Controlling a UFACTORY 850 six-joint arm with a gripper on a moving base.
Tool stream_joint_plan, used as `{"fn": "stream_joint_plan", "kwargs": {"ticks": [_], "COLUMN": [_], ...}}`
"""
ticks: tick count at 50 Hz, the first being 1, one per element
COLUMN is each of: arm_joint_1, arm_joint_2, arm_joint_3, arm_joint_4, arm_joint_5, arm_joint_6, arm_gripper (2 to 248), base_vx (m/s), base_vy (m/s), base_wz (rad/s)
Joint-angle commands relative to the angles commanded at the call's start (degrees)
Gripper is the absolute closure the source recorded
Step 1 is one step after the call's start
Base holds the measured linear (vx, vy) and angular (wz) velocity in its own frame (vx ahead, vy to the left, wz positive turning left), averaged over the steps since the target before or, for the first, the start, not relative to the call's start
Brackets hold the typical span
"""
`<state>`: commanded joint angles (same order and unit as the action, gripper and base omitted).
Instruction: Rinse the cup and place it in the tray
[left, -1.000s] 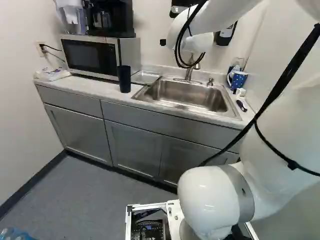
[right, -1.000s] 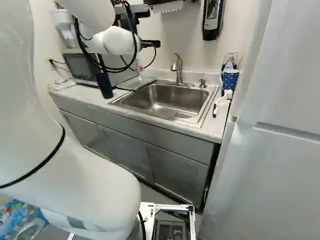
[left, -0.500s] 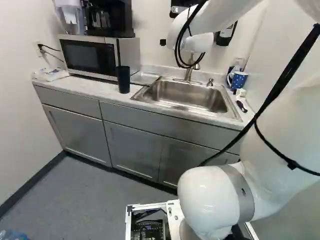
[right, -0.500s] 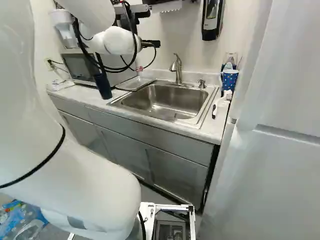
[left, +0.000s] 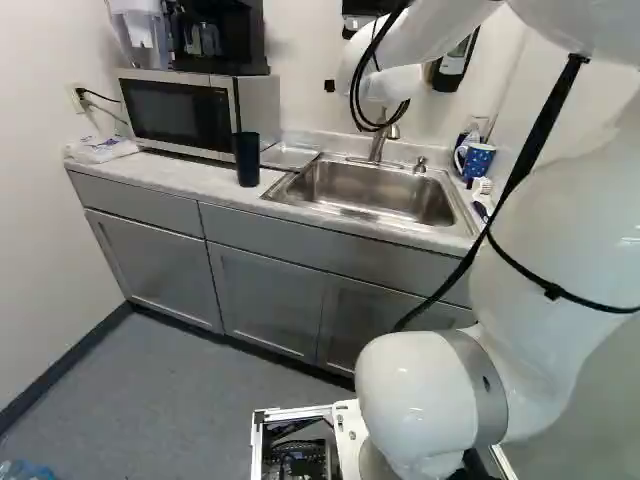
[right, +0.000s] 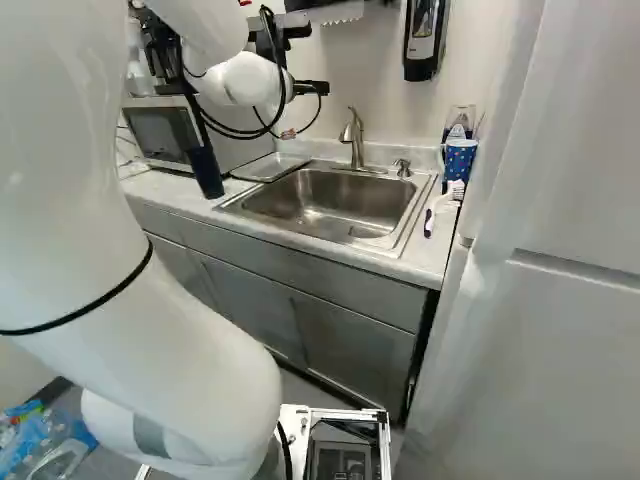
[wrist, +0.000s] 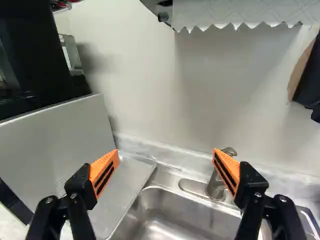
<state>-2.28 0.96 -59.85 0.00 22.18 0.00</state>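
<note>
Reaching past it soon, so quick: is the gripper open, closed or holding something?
Gripper: open, its two fingers wide apart, nothing held between them.

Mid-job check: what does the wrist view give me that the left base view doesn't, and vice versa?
Only the wrist view: the gripper's orange pads, standing wide apart.
Only the left base view: the blue mug, the floor and the gray cabinets. The dark cup is plain there; I cannot make it out for certain in the wrist view.
Both: the metal tray, sink, faucet and microwave.
</note>
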Motion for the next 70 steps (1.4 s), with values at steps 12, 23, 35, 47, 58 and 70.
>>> {"fn": "stream_joint_plan", "kwargs": {"ticks": [12, 23, 35, 47, 58, 70], "arm_joint_1": [-1.3, -2.1, -3.0, -3.9, -4.5, -4.7], "arm_joint_2": [-2.9, -5.4, -8.2, -11.1, -14.0, -16.6], "arm_joint_3": [-2.9, -5.5, -8.4, -11.5, -14.8, -17.6], "arm_joint_4": [0.0, 0.0, 0.0, 0.3, 0.4, 0.4], "arm_joint_5": [-3.4, -7.7, -12.4, -16.5, -17.0, -16.9], "arm_joint_6": [0.0, 0.0, 0.0, 0.0, 0.0, 0.0], "arm_gripper": [3, 3, 3, 3, 3, 3], "base_vx": [0.0, 0.0, 0.0, 0.0, 0.0, 0.0], "base_vy": [0.0, 0.0, 0.0, 0.0, 0.0, 0.0], "base_wz": [0.0, 0.0, 0.0, 0.0, 0.0, 0.0]}}
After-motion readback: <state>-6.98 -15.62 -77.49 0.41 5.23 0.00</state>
